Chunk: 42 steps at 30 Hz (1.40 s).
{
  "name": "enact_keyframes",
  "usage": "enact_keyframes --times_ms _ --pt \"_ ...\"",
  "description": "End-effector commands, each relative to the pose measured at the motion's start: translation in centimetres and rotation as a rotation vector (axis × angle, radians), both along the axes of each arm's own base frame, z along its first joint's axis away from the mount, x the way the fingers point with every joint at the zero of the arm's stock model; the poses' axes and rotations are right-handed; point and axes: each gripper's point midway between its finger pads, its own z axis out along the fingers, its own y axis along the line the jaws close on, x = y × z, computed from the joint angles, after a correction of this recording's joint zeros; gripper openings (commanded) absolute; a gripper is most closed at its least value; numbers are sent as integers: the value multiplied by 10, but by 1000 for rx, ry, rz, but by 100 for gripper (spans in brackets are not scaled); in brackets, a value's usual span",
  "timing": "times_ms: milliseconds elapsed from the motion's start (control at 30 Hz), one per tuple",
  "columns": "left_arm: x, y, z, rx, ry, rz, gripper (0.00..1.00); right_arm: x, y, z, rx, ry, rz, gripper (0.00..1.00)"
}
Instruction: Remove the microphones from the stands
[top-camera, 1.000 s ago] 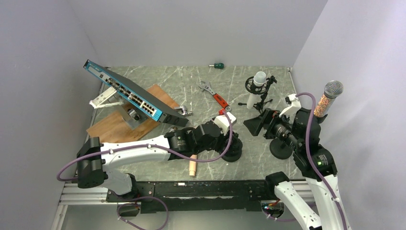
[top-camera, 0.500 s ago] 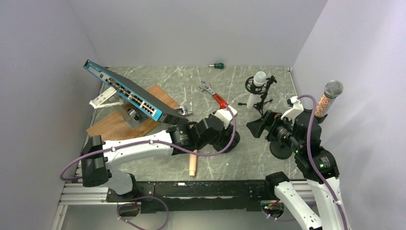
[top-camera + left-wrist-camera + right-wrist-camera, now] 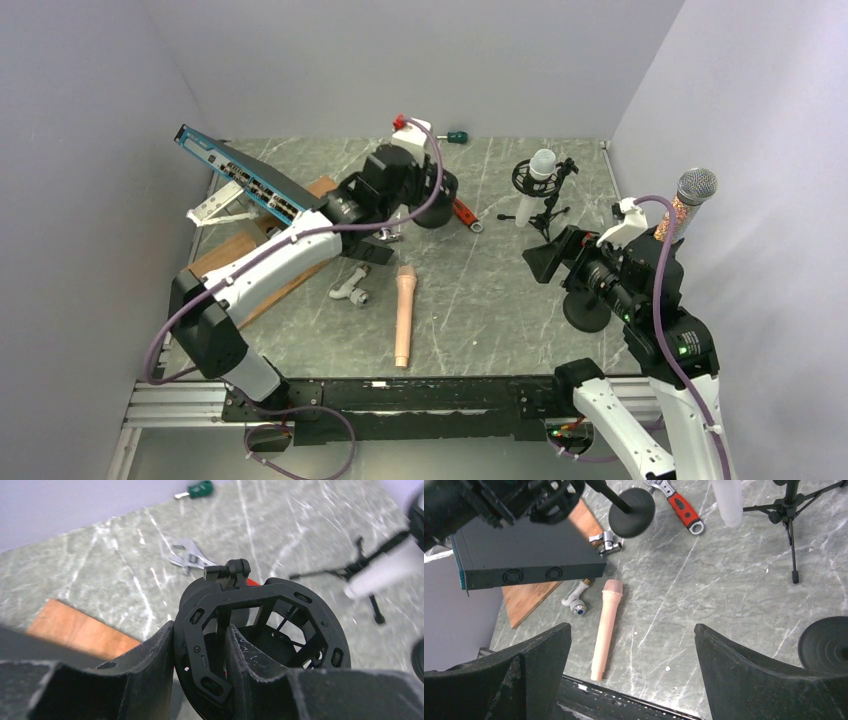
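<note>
Left gripper (image 3: 202, 647) is nearly closed, pinching the rim of the black shock-mount ring (image 3: 305, 615) on the mic stand (image 3: 436, 205). The stand is tilted in the upper centre of the top view, with its round base by the red-handled wrench (image 3: 460, 212). The ring looks empty. Pink microphone (image 3: 404, 315) lies flat on the marble table (image 3: 500, 320), lower centre, well apart from the stand, head pointing up-frame. Right gripper (image 3: 631, 630) is spread wide at the right, holding nothing. The mic is probably rigid, smooth, fairly light and prone to roll. Best pinched across mid-body, not the head.
</note>
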Motion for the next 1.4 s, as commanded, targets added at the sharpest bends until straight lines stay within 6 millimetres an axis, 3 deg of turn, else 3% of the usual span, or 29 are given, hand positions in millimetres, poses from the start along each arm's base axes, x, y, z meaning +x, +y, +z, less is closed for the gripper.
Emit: enact_keyframes --times_ms 0,67,333,467,600,667,700,800,867,967,1067,1200,1367 --pt "51 16 58 -130 -141 76 16 2 -4 22 4 -52 -22 95" --pt "72 29 62 -138 -144 109 17 1 -4 25 7 -58 -23 95" --pt "141 77 41 -163 -80 197 19 -5 -12 32 -6 -62 -52 95" --pt "162 89 21 -169 -27 213 20 -7 -13 32 -1 -62 -61 95" --pt "170 91 12 -156 -1 223 21 -9 -13 33 8 -64 -61 95" --pt "170 90 8 -153 2 216 31 -10 -13 33 10 -62 -62 95" --pt "169 91 5 -148 7 217 44 -10 -12 33 12 -62 -60 95" --pt "165 92 3 -156 10 212 66 -11 -12 34 18 -63 -56 95" --pt "163 93 7 -157 7 207 75 -11 -11 35 20 -67 -50 95" --pt "158 96 23 -156 -9 206 84 -9 -10 37 19 -71 -45 95" --pt "146 99 53 -164 -42 185 99 -7 -8 39 18 -75 -38 95" --pt "120 101 101 -193 -74 136 99 -1 -9 41 11 -82 -47 95" --pt "64 94 152 -287 -107 -14 99 16 -13 47 -12 -75 -91 95"
